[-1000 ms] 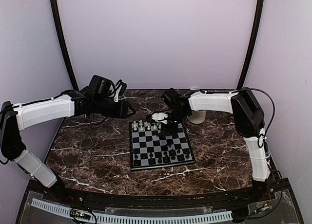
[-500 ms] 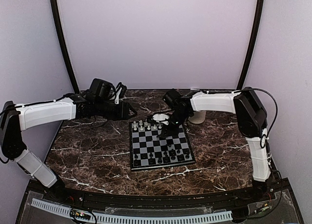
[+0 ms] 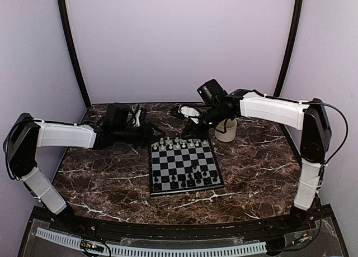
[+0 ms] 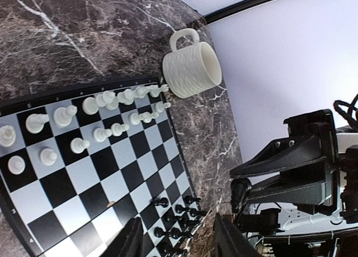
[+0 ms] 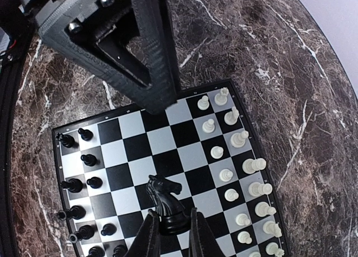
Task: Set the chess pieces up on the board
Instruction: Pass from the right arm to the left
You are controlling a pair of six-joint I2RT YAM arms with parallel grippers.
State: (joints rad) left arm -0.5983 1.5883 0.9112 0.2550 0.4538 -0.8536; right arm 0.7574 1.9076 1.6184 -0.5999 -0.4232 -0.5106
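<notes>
The right tool (image 5: pixel 171 230), clamped on a black knight (image 5: pixel 166 202), holds it high over the board (image 5: pixel 154 140) to clear the chess pieces (image 5: pixel 217 152), while the left tool (image 4: pixel 180 241) hangs half-open and empty.

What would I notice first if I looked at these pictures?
Probably the black horse-head chess knight pinched in the right pincer, held above the small black-and-grey checkered chessboard. On that board, tiny white chess pieces line the far rows and black ones crowd the near rows. A cream ribbed mug stands on the dark marble tabletop by the board's far right corner.
</notes>
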